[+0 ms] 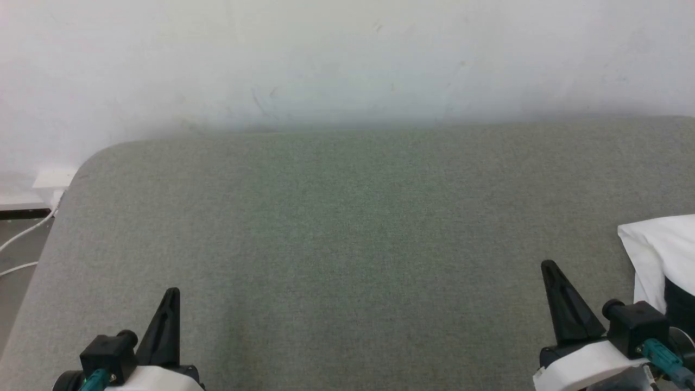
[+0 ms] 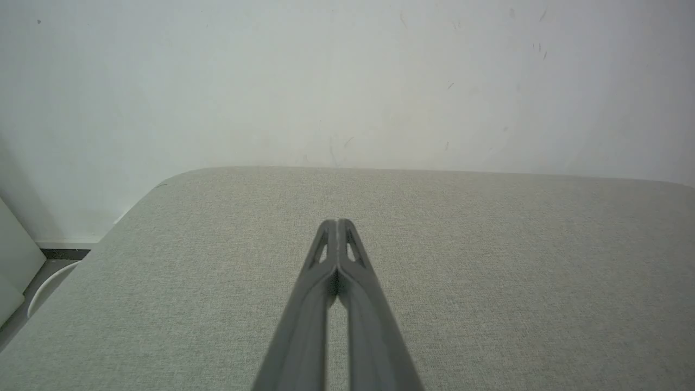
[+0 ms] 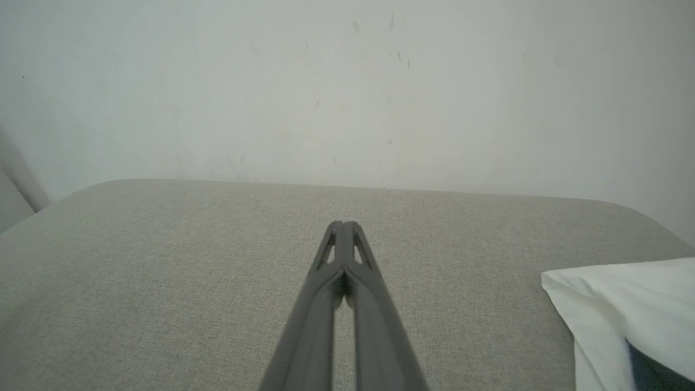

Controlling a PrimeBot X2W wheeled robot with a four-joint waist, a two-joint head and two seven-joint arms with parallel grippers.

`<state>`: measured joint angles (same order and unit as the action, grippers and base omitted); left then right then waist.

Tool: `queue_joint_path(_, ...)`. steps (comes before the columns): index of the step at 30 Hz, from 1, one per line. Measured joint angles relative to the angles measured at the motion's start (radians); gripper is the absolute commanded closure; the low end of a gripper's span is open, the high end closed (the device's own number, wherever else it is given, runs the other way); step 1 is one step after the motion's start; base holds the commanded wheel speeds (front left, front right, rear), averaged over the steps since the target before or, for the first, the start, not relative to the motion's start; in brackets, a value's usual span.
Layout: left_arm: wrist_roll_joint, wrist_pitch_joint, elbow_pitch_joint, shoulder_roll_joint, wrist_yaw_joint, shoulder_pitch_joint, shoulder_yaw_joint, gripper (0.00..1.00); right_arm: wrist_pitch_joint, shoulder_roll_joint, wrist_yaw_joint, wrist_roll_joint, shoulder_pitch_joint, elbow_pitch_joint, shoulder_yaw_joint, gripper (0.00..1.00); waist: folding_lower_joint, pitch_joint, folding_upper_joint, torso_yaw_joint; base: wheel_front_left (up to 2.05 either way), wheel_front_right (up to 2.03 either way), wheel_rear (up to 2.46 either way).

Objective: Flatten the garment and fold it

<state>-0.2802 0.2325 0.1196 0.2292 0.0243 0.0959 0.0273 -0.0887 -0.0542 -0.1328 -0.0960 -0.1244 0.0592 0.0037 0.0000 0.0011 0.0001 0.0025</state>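
A broad padded surface (image 1: pixel 347 228) in grey-green woven cloth takes up most of the space, its far left corner rounded. Right behind its far edge stands a white wall (image 1: pixel 347 54), marked here and there (faint dark scuffs, mostly). Off the surface's left side, lower down, is grey floor (image 1: pixel 11 288) with white cables (image 1: pixel 24 232) curving across it. A dark skirting strip (image 1: pixel 21 213) runs there beneath a small white box (image 1: pixel 53 178).
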Motion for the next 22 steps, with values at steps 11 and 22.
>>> queue_joint_path(11, 0.028, -0.022, -0.011, -0.016, 0.0, -0.002, -0.002, 1.0, 0.009, 0.0, 0.0, 0.009, 0.006, -0.006, 0.0, 1.0, 0.0, 0.0, 0.0, 0.0, 0.0, 0.0, 0.0)
queue_joint_path(22, 0.053, -0.042, -0.022, -0.034, 0.0, -0.007, -0.003, 1.0, 0.016, 0.0, 0.0, 0.016, 0.017, -0.011, 0.0, 1.0, 0.0, 0.0, 0.0, 0.0, 0.0, 0.0, 0.0)
